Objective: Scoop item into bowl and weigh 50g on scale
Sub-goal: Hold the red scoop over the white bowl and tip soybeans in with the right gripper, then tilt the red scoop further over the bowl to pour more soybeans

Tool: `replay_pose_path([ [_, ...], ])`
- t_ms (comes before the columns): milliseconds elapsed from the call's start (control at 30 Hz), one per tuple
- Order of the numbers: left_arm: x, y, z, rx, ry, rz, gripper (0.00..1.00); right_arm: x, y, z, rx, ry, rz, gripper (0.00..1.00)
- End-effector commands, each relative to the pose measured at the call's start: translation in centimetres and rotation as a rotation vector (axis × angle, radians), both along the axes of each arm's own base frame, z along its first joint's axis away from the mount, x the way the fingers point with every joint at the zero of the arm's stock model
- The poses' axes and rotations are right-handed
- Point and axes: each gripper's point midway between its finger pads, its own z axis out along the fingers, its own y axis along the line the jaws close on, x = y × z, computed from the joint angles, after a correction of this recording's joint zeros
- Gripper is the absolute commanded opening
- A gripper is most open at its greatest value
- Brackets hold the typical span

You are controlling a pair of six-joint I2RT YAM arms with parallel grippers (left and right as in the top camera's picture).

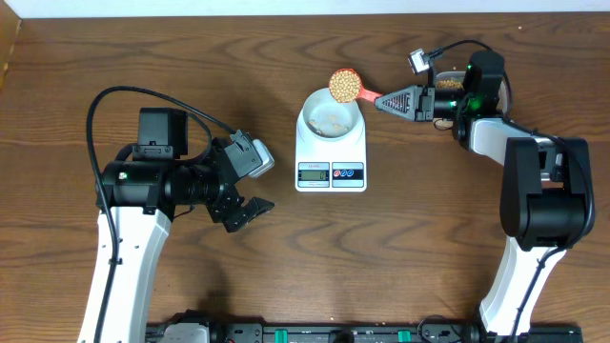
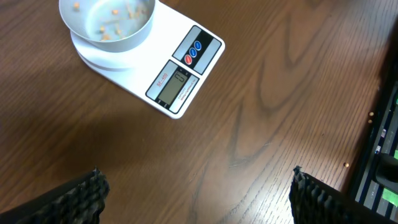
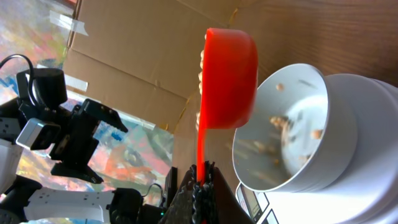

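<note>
The step in hand looks like pouring beans into the bowl.

In the lower left of the overhead view the left tool [image 1: 250, 213] hangs over bare desk [image 1: 429, 238], its jaws spread wide and holding nothing, well apart from the scale [image 1: 307, 154]. The scale lies at the frame's centre with its display [image 1: 313, 173] on the lower edge. The bowl [image 1: 309, 108] stands on the scale, with only a thin scatter of beans [image 1: 334, 122] on its bottom.

Just past the bowl's upper right rim, a red scoop [image 1: 344, 86] hovers, heaped with more beans. The right tool [image 1: 384, 98] is clamped tight on its handle, reaching in from the upper right.

The next move probably calls for bringing the scoop over the bowl's middle and tipping it slowly, a few beans at a time, with an eye on the display.

The digits can be only partly read in the left wrist view, so the weight so far is unknown. The supply of beans is behind the right tool in the overhead view. From the right wrist, the scoop's wall hides most of its load.
</note>
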Motion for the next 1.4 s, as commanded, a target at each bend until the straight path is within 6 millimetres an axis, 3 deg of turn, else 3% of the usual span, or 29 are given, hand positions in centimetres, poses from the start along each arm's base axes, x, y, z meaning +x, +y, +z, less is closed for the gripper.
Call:
replay_pose_path([
  [0, 0.3, 0.04, 0.3, 0.001, -0.012, -0.008, 0.95, -0.07, 0.23, 0.06, -0.001, -0.043, 0.007, 0.01],
  [700, 0.3, 0.04, 0.3, 0.001, -0.012, -0.008, 0.95, 0.11, 0.23, -0.03, -0.01, -0.169, -0.001, 0.01],
  [1367, 0.3, 0.04, 0.3, 0.001, -0.012, -0.008, 0.95, 0.59, 0.48, -0.77, -0.031, -0.105, -0.037, 0.01],
])
